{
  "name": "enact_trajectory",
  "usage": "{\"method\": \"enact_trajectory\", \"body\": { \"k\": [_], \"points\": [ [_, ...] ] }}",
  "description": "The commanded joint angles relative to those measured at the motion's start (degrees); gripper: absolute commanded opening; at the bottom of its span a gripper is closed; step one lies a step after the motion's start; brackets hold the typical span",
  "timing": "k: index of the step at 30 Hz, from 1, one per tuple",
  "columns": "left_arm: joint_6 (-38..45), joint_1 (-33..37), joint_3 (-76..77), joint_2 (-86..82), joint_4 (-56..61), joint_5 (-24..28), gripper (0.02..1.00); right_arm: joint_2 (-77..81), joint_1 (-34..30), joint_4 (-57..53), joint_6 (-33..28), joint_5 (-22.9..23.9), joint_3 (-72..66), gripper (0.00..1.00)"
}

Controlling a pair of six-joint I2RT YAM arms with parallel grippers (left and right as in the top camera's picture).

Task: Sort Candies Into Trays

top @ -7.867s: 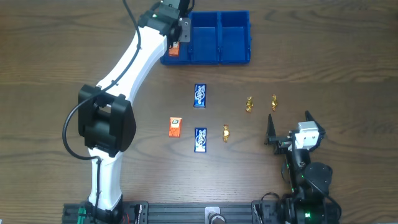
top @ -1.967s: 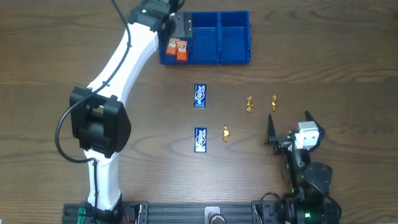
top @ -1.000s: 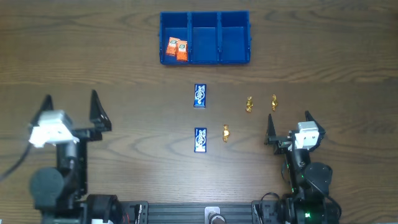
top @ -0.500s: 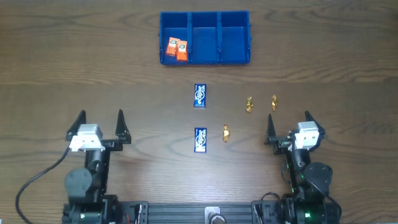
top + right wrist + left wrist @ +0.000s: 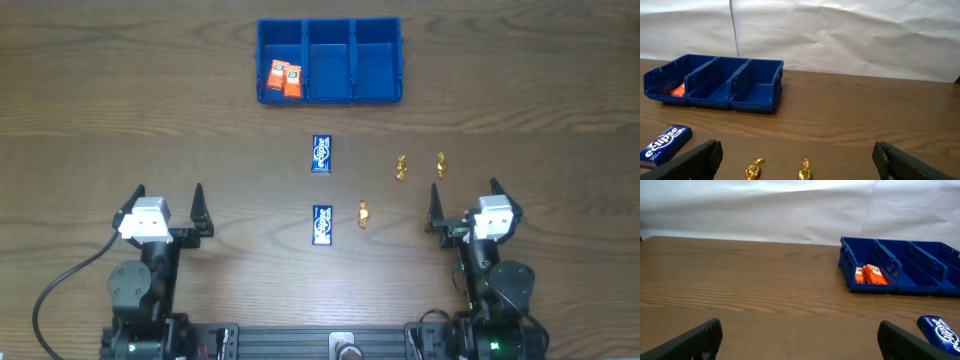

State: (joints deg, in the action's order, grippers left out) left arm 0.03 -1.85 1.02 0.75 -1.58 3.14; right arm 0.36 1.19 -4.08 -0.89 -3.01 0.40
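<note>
Both pincers are spread wide and empty at the near side of the counter (image 5: 560, 120), the left pincer (image 5: 167, 195) well left of the candies and the right pincer (image 5: 465, 193) close to them. The nearest gold candy (image 5: 363, 212) lies just left of the right pincer, about level with it. The other two gold candies (image 5: 401, 167) lie slightly farther out on the same side, so I judge the right arm the nearer one. The near blue pack (image 5: 322, 224) sits roughly midway between the pincers, and the far blue pack (image 5: 321, 153) lies beyond it. Both have their long axis running near to far, toward the blue tray (image 5: 340, 97). Its left compartment holds two orange candies (image 5: 284, 78).
</note>
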Motion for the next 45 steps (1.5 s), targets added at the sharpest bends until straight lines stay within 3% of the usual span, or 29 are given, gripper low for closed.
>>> {"method": "enact_trajectory", "body": {
  "k": [1,8,11,13,16,20,22,28,37,41,45],
  "points": [
    [0.2,0.4,-0.7,-0.4,-2.7,0.5,0.998,-0.1,-0.3,-0.6,-0.7,0.0,0.0,0.998],
    [0.2,0.4,-0.7,-0.4,-2.7,0.5,0.998,-0.1,-0.3,0.2,-0.7,-0.2,0.0,0.998],
    [0.2,0.4,-0.7,-0.4,-2.7,0.5,0.998,-0.1,-0.3,0.5,-0.6,-3.8,0.0,0.998],
    [0.2,0.4,-0.7,-0.4,-2.7,0.5,0.998,-0.1,-0.3,4.5,4.2,-7.6,0.0,0.998],
    [0.2,0.4,-0.7,-0.4,-2.7,0.5,0.998,-0.1,-0.3,12.8,16.5,-7.8,0.4,0.998],
    [0.2,0.4,-0.7,-0.4,-2.7,0.5,0.998,-0.1,-0.2,15.4,20.3,-8.0,3.7,0.998],
    [0.2,0.4,-0.7,-0.4,-2.7,0.5,0.998,1.0,-0.2,14.3,20.9,-10.3,7.4,0.998],
    [0.2,0.4,-0.7,-0.4,-2.7,0.5,0.998,15.7,-0.2,0.6,20.5,-22.0,29.2,0.998],
    [0.2,0.4,-0.7,-0.4,-2.7,0.5,0.996,43.5,-0.2,-26.9,19.3,-33.3,57.1,0.998],
    [0.2,0.4,-0.7,-0.4,-2.7,0.5,0.998,53.8,0.9,-39.4,17.4,-34.6,63.9,0.996],
    [0.2,0.4,-0.7,-0.4,-2.7,0.5,0.998,63.6,7.0,-46.9,16.9,-31.4,67.2,0.998]
  ]
}}
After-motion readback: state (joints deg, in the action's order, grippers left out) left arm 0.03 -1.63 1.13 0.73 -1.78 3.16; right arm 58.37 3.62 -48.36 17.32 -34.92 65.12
